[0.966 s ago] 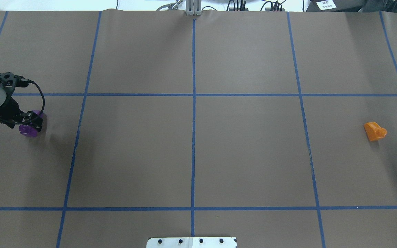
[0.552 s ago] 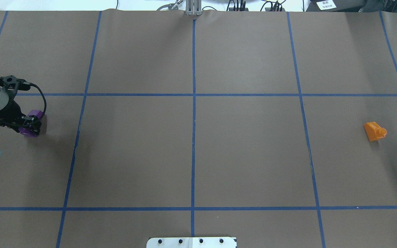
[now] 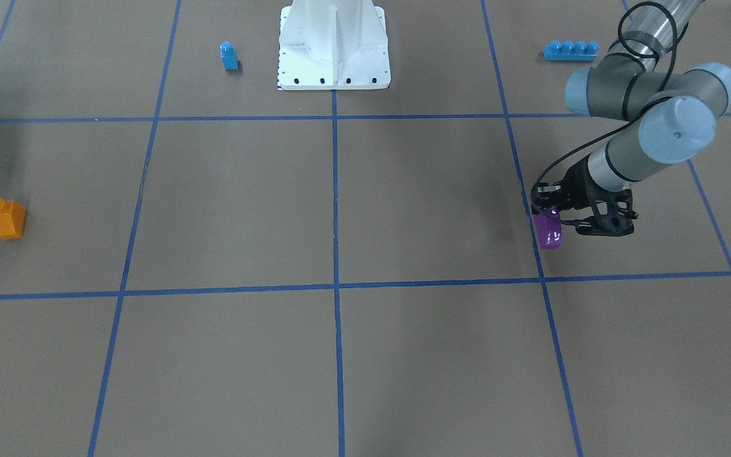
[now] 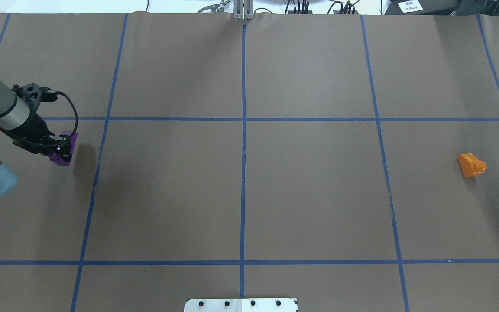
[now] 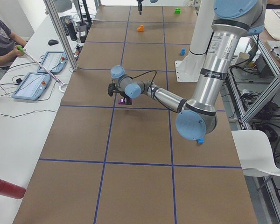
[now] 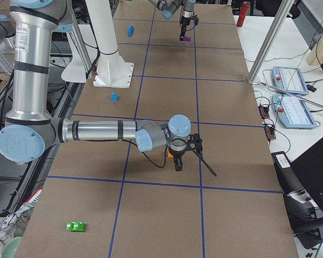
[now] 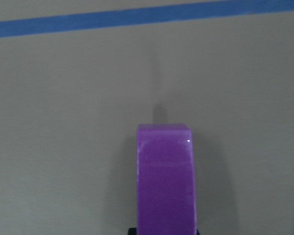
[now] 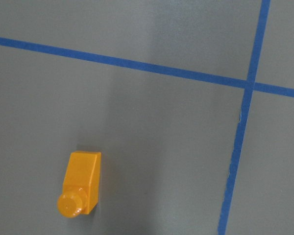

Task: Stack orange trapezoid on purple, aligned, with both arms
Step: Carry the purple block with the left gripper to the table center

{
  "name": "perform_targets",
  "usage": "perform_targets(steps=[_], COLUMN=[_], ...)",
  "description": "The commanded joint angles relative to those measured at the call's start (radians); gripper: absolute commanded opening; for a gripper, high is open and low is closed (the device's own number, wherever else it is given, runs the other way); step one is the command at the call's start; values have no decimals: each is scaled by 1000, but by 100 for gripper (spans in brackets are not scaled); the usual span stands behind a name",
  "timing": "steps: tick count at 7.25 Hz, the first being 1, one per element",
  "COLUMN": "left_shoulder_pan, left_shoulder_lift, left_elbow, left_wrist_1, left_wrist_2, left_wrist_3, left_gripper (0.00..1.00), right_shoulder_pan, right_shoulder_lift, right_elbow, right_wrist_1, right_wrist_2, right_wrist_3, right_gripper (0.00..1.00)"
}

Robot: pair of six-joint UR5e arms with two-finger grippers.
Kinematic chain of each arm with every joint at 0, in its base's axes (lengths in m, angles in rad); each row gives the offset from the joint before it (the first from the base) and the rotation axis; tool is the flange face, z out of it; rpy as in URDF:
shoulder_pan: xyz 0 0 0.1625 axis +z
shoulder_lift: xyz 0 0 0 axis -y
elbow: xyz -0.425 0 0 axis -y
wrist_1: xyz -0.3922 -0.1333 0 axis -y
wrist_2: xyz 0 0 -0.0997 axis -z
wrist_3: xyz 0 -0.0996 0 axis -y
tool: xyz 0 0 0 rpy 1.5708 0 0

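Note:
The purple block [image 4: 61, 158] is held in my left gripper [image 4: 56, 148], which is shut on it and carries it just above the table at the left. It also shows in the front view [image 3: 551, 236] and in the lower middle of the left wrist view [image 7: 165, 181]. The orange trapezoid [image 4: 471, 164] lies on its side at the far right, also in the front view [image 3: 7, 219] and the right wrist view [image 8: 80, 188]. My right gripper [image 6: 177, 157] shows in the exterior left and right views, hovering by the orange block; I cannot tell if it is open or shut.
A small blue single-stud block [image 3: 229, 56] and a long blue brick [image 3: 570, 51] lie near the white pedestal [image 3: 334, 44]. A green block [image 6: 75, 226] lies by the table's right end. Operators' tablets [image 5: 32, 86] sit along the far side.
My left gripper has moved to the right and slightly away from the robot with the purple block in it. The orange trapezoid has not moved.

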Motion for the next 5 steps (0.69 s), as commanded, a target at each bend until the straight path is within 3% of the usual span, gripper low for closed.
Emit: perform_targets(steps=[1, 3, 5], left_shoulder_pan=[139, 267, 319], left_shoulder_lift=[-178, -378, -586], left_elbow=[11, 89, 292], left_wrist_1=[9, 145, 173], left_wrist_2=[89, 240, 298], left_wrist_3=[-205, -222, -305], left_gripper=[0, 0, 0], right_shoulder_pan=[-2, -10, -11], right_shoulder_lift=[1, 1, 1], right_elbow=[1, 2, 4], right_wrist_1=[1, 1, -1], right_wrist_2=[-1, -1, 0], right_wrist_3=[-1, 3, 4], right_gripper=[100, 100, 100])
